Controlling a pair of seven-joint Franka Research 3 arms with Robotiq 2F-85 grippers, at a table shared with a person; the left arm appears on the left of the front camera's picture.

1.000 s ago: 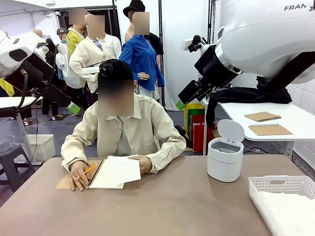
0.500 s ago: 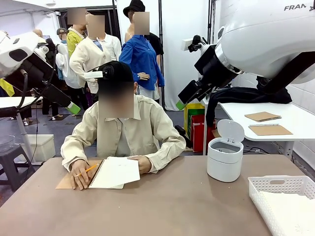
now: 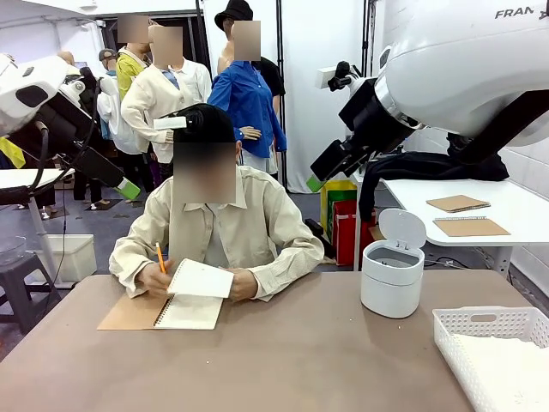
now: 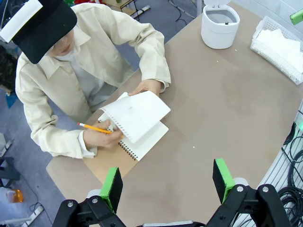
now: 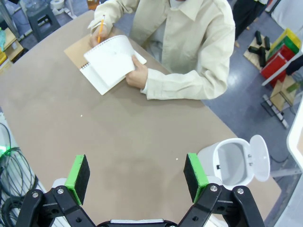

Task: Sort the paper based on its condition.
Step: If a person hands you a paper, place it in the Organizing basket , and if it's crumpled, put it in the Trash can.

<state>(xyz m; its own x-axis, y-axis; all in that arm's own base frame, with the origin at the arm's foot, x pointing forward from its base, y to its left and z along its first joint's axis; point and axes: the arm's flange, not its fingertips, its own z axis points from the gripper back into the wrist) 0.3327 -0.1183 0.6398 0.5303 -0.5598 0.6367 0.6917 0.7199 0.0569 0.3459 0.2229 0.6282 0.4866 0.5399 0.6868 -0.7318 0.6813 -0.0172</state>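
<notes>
The left end effector (image 4: pixel 167 182) and the right end effector (image 5: pixel 136 175) both hang high over the brown surface (image 3: pixel 309 352), jaws wide and empty. The paper in play is a thin white sheet (image 4: pixel 137 113) that the person's free hand (image 4: pixel 147 86) lifts off the brown-covered spiral-bound notebook (image 3: pixel 129 316) at the far left; whether it is free of the wire I cannot tell. More white sheets (image 3: pixel 506 365) lie in the white lattice plastic tray (image 3: pixel 485 318) at the near right. Reaching in now risks striking that hand, or tugging a bound page and tearing it. Laid flat, a sheet offers no edge, so the green pads (image 4: pixel 112 185) may slide over it or crease it, spoiling the very condition that sorts it. The round white lidded bin (image 3: pixel 392 283), its lid up, stands near the right arm's likely path.
</notes>
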